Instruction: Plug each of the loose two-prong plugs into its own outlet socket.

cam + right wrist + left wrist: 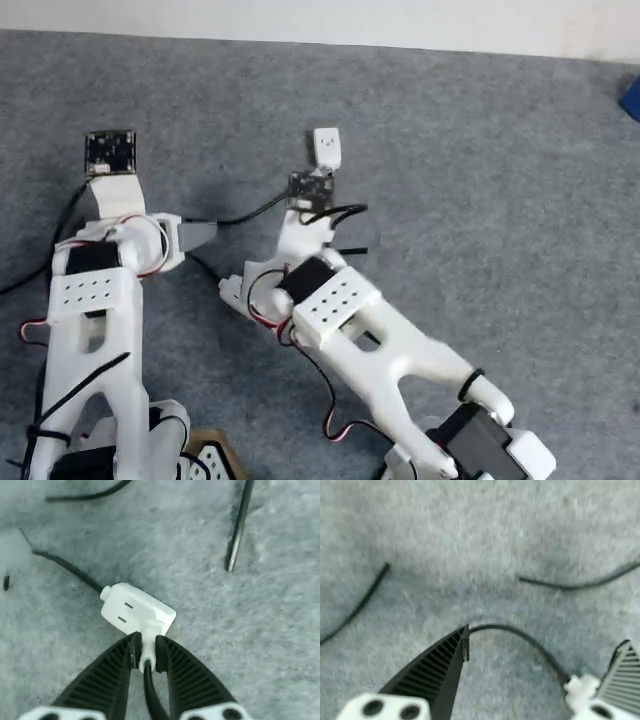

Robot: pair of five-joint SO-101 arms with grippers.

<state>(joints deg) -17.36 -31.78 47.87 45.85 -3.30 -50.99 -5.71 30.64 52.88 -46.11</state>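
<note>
Right gripper (pixel 146 640) clamped on white plug (pixel 151 628). Plug lies straight ahead, butting end of outlet socket (pixel 135 609) on desk (pixel 500 200), long axis in line with gripper. Left gripper (pixel 545 637) wide apart over black cable (pixel 530 641), farther off.

Grey carpet (pixel 500 150), pale strip (pixel 400 20) beyond.

White outlet socket (pixel 131 609), white plug (pixel 150 629), black cord (pixel 70 568), grey mat (pixel 260 640).
</note>
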